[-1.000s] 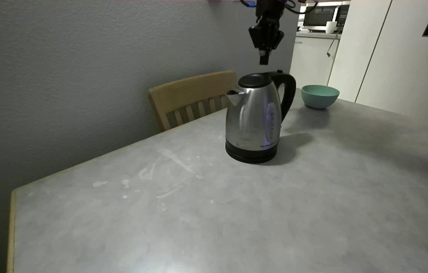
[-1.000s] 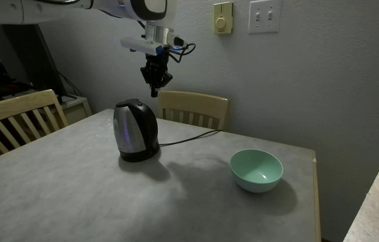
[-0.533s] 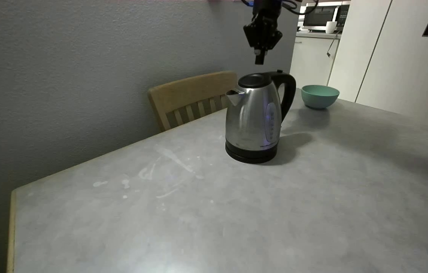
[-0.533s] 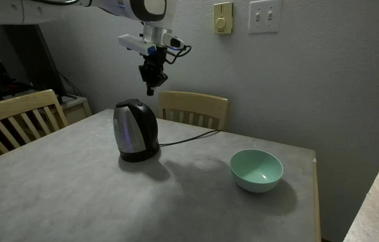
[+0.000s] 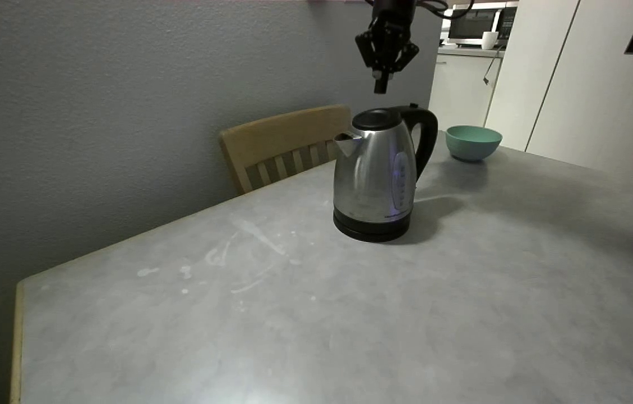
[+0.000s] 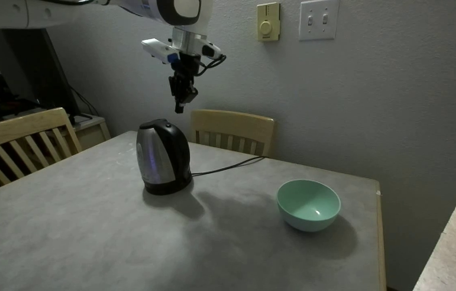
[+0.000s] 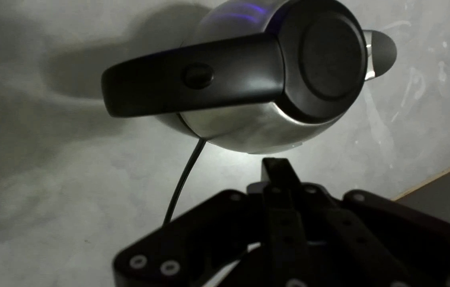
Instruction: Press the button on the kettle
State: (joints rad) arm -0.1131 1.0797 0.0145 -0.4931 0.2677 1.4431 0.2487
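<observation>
wrist view: kettle (image 7: pixel 248 77) clipped; gripper (image 7: pixel 280 171) cropped below

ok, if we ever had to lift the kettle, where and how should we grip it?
By the black loop handle, below the button, I'd say. Come from the handle side, opposite the spout, jaws either side of the loop: it's a bar standing off the much wider, rounded body, and the kettle stands upright. The gripper looks shut, so open it first.
</observation>
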